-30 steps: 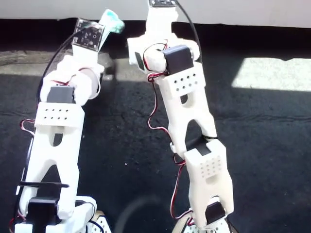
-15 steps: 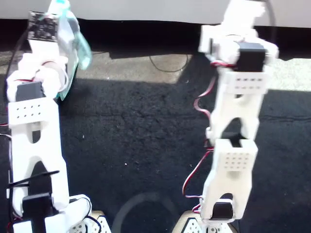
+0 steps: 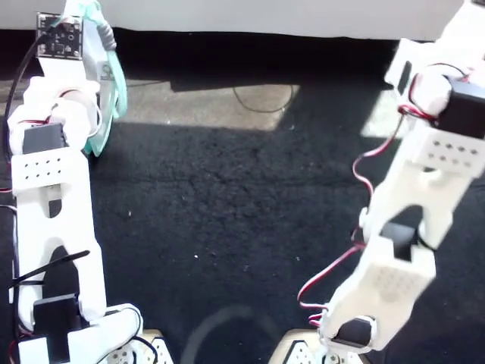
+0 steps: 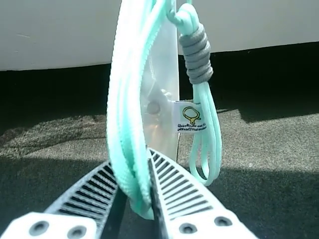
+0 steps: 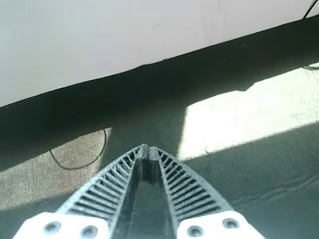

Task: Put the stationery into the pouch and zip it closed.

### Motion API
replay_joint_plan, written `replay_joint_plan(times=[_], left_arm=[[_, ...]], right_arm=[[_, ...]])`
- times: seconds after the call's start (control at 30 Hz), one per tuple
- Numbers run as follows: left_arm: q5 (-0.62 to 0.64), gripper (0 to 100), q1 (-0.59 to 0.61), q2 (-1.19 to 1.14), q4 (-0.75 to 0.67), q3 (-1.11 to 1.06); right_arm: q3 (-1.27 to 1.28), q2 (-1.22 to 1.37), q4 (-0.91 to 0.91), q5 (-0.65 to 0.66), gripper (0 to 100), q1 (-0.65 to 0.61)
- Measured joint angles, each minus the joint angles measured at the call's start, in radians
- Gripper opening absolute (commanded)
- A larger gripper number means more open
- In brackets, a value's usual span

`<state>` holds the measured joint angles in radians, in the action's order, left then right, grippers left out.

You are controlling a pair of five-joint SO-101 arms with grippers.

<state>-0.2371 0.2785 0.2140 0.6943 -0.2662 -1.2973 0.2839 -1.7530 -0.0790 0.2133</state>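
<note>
Hanging from the left gripper (image 4: 142,186), the clear pouch (image 4: 164,84) with a mint green cord is held up over the dark mat (image 3: 227,205), close to the white wall (image 5: 99,40). The gripper pinches the green cord tight. The right gripper (image 5: 145,152) is closed with nothing in it. Sun makes bright patches (image 5: 239,117) on the mat.

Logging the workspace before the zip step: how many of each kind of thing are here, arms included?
robot arms: 2, the left arm and the right arm
pouch: 1, clamped in the left gripper
wire lying loose on the mat: 1
mat: 1
Total: 5
</note>
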Motion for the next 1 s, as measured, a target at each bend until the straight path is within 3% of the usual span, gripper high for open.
replay_joint_plan(times=[0.33,0.53,0.67,0.8,1.0], left_arm=[[-0.008,1,-0.365,-0.396,-0.015,0.072],[0.083,2,-0.433,-0.497,-0.017,0.187],[0.172,12,-0.462,-0.502,-0.011,0.196],[0.227,15,-0.488,-0.502,0.124,0.227],[0.236,5,-0.522,-0.394,0.493,0.305]], right_arm=[[0.678,-0.42,0.0,0.0,0.6,-0.005],[0.997,-0.614,0.054,0.06,0.6,-0.003],[1.218,-0.713,0.133,0.101,0.9,0.002],[1.425,-0.796,0.229,0.106,0.9,0.005],[1.649,-0.927,0.342,0.109,0.9,0.003]])
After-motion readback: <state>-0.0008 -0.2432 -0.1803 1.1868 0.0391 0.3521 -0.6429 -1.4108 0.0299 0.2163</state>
